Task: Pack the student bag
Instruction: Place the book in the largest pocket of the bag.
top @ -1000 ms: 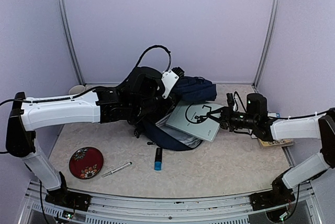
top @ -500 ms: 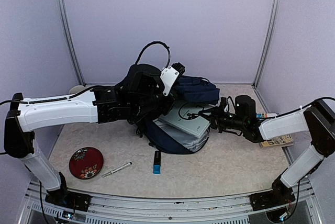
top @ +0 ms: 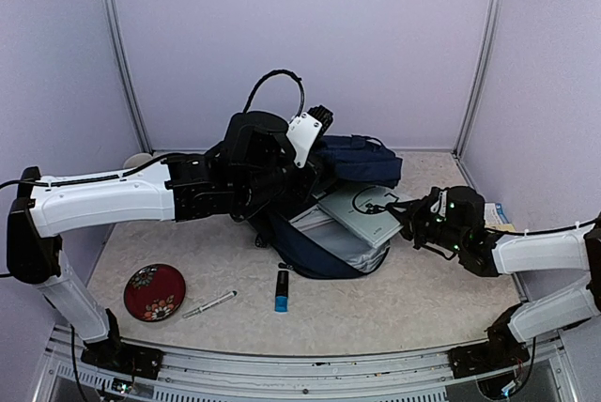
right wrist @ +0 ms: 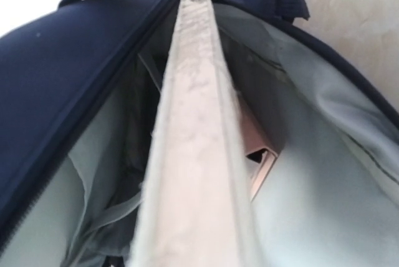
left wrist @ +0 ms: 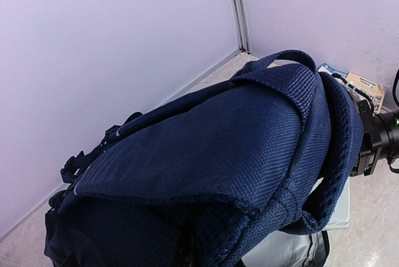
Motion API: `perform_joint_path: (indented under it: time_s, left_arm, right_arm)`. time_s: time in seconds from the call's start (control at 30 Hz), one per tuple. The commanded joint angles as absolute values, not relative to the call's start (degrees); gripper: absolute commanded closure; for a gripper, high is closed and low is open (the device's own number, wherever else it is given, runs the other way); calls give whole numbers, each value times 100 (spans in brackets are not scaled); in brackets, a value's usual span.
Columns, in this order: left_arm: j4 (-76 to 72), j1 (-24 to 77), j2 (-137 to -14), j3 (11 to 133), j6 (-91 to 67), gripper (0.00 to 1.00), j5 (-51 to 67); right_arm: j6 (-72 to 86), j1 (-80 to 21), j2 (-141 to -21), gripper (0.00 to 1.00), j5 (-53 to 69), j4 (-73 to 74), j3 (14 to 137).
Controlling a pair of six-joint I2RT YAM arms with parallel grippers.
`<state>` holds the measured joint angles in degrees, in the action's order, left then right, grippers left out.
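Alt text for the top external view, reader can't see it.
The right arm, jaws shut on a pale grey book, holds it part-way in the open mouth of a navy student bag mid-frame, while the left arm holds the bag's top side up. A red plate, a pen and a blue-tipped tube lie nearer the arm bases.

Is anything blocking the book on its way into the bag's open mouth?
Nothing visible blocks it. The student bag is held open, and the book in the right gripper is partway into the grey-lined mouth. A pinkish item inside lies beside its edge, not across it.
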<state>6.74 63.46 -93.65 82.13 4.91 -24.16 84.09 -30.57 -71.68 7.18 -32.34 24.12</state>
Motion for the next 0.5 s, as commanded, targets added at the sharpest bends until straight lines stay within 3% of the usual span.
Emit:
perform_joint_path:
  time_s: [0.0,0.47]
  left_arm:
    - [-532,6513,-8930,8506,240,100,-1874]
    - [-456,6537,-9052,8572,200,100,-1829]
  right_arm:
    - [8709,-3029,-7013,100,527,-4002,2697]
    - [8649,-3032,-6753,100,646,-3711,2970]
